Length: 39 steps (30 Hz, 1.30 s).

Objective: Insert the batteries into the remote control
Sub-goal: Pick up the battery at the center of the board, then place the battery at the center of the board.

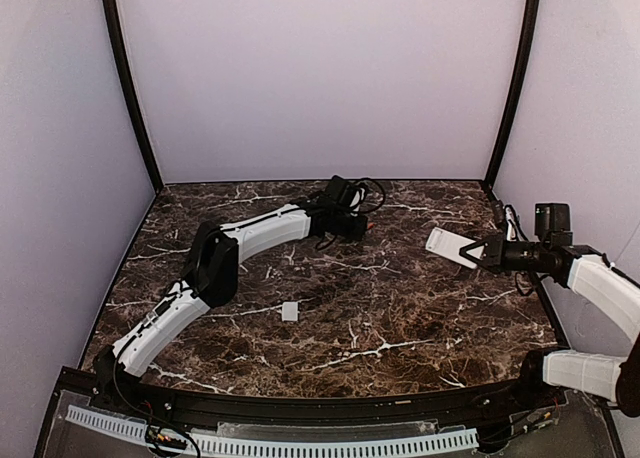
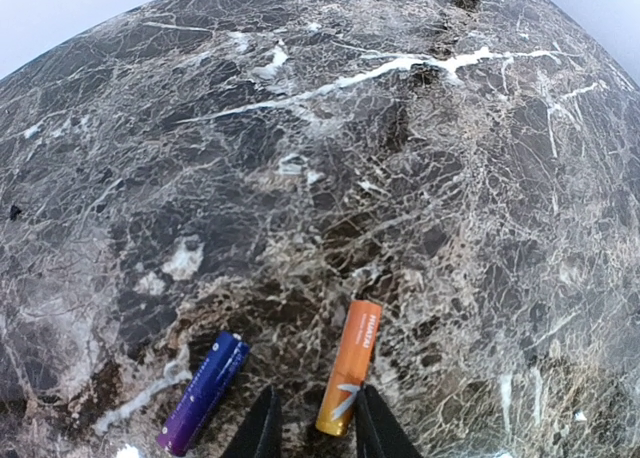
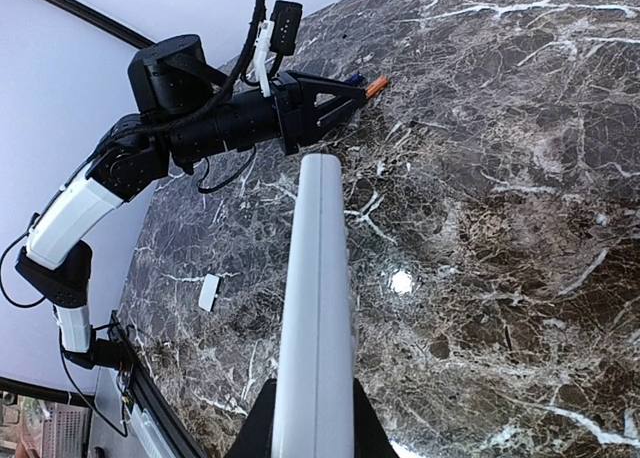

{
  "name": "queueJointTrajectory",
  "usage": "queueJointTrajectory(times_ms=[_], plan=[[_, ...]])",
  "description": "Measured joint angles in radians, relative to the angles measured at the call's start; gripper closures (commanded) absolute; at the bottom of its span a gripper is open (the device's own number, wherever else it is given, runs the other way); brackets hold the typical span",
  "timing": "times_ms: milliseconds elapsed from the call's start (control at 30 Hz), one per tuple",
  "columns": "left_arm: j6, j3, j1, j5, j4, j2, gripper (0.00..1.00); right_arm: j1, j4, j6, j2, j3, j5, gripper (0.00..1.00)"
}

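Two batteries lie on the marble table. The orange battery [image 2: 350, 368] has its near end between the fingers of my left gripper [image 2: 318, 406], against the right finger, with a gap to the left finger. The dark blue battery [image 2: 205, 391] lies just outside the left finger. The jaws stand partly open around the orange one. In the top view the left gripper [image 1: 360, 227] is at the table's far middle. My right gripper [image 3: 312, 423] is shut on the near end of the white remote control [image 3: 315, 298], held edge-up above the table at the right [image 1: 452, 246].
A small white square cover plate [image 1: 290, 311] lies mid-table, nearer the front, and shows in the right wrist view too [image 3: 209, 292]. Dark marble table [image 1: 400, 318] is walled by pale panels at back and sides. The left arm [image 1: 250, 236] stretches across the left half.
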Motion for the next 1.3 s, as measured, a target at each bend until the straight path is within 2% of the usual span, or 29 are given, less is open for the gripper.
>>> queueJointTrajectory(times_ms=[167,533,800,1067,1233,1300], plan=[[0.026,0.002,-0.003,-0.009,-0.01,0.0,0.85,-0.004,0.0,0.0,0.0,0.0,0.0,1.0],[0.072,0.005,-0.01,0.009,-0.024,0.0,0.9,-0.004,-0.001,0.0,0.001,0.0,0.0,1.0],[0.082,-0.043,-0.013,0.019,-0.015,-0.026,0.98,-0.004,-0.001,-0.001,0.0,0.0,0.0,1.0],[0.082,-0.321,-0.024,0.01,-0.035,-0.209,1.0,-0.004,-0.005,-0.001,-0.006,0.0,0.0,1.0],[0.078,-0.634,-0.027,0.005,-0.038,-0.412,1.0,-0.004,-0.009,-0.001,-0.008,0.0,0.0,1.0],[0.077,-0.803,-0.03,0.008,-0.026,-0.516,1.0,-0.004,-0.01,-0.001,-0.009,0.0,0.0,1.0]])
